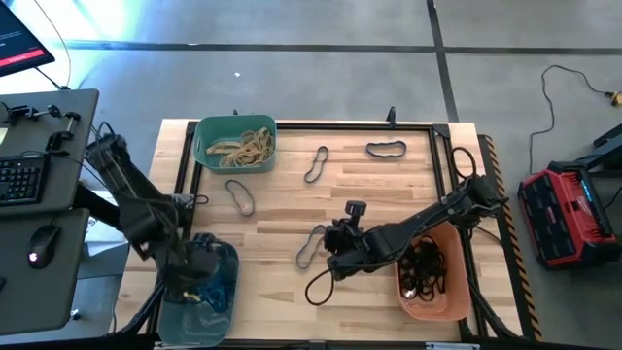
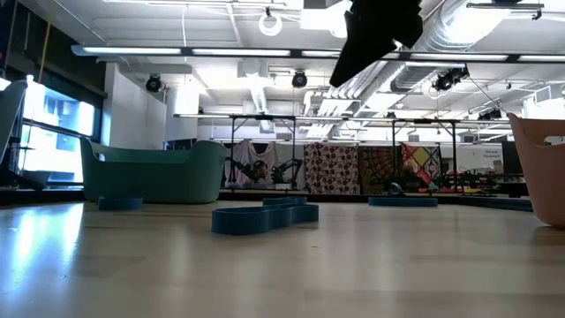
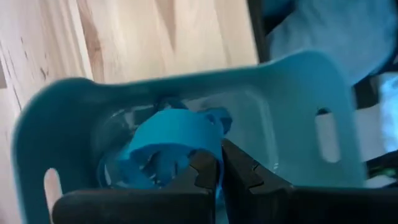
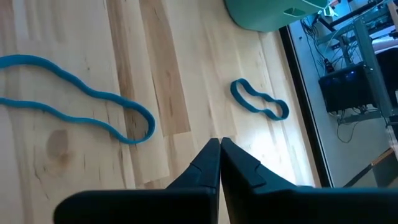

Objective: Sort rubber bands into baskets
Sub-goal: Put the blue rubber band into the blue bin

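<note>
Overhead, we see the wooden counter (image 1: 379,194) filling the middle of the frame, with three baskets on it. The teal-green basket (image 1: 235,144) sits at the upper left of the counter and holds a tangle of tan rubber bands (image 1: 243,149). The orange basket (image 1: 432,275) is at the lower right, with dark bands (image 1: 424,266) piled inside. The grey-blue basket (image 1: 199,289) sits at the lower left corner.

Our left hand (image 3: 219,168) is above the grey-blue basket, its fingers pressed together on a blue band (image 3: 171,134) hanging over the tub. Our right hand (image 1: 335,255) is well above the counter at lower centre, just left of the orange basket, its fingers closed with nothing between them in the wrist view.

Loose dark bands lie scattered on the counter: one (image 1: 239,196) below the teal-green basket, one (image 1: 317,164) at upper centre, one (image 1: 386,149) near the top edge, and one (image 1: 310,246) just left of the right hand.
</note>
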`<state>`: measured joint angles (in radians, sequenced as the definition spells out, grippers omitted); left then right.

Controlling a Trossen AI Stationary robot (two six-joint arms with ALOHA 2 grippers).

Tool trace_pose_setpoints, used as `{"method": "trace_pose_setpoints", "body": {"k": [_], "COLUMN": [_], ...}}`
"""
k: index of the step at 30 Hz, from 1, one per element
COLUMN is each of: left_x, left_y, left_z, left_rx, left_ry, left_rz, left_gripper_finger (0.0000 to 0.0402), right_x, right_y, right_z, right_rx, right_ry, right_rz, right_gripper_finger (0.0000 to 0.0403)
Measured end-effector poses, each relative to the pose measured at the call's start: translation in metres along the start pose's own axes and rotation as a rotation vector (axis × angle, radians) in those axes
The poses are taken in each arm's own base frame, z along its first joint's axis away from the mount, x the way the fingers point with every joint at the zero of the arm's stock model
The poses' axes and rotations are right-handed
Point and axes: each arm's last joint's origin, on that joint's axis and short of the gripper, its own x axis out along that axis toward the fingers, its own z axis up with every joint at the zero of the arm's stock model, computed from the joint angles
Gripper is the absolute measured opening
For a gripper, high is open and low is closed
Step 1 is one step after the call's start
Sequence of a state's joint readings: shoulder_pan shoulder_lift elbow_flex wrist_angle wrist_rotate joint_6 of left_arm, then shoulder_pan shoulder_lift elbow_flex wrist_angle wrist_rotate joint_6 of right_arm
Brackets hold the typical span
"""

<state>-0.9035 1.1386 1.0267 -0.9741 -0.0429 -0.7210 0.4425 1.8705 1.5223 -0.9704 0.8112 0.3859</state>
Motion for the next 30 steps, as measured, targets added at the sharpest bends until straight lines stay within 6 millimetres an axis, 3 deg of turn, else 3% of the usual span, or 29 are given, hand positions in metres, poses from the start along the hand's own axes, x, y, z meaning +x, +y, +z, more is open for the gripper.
{"method": "trace_pose_setpoints", "body": {"k": [13,20,25,30], "left_x": [0.072,0.102,0.107,0.093], "left_y": [-0.033,-0.039,-0.039,-0.042], "left_z": [-0.015,-0.023,-0.025,-0.021], "left_rx": [0.051,-0.008,-0.068,-0.128], "left_ry": [0.216,0.395,0.438,0.423], "left_rz": [0.182,0.185,0.191,0.137], "left_gripper_finger": [0.0002,0.0036,0.0089,0.0147], "right_x": [0.002,0.002,0.002,0.002], "right_y": [-0.001,0.000,0.001,0.002], "right_z": [0.001,0.002,0.002,0.002], "right_rx": [-0.027,-0.034,-0.037,-0.057], "right_ry": [0.008,0.002,0.014,0.017], "right_rz": [0.028,0.040,0.073,0.092], "right_gripper_finger": [0.0000,0.0000,0.0000,0.0000]}}
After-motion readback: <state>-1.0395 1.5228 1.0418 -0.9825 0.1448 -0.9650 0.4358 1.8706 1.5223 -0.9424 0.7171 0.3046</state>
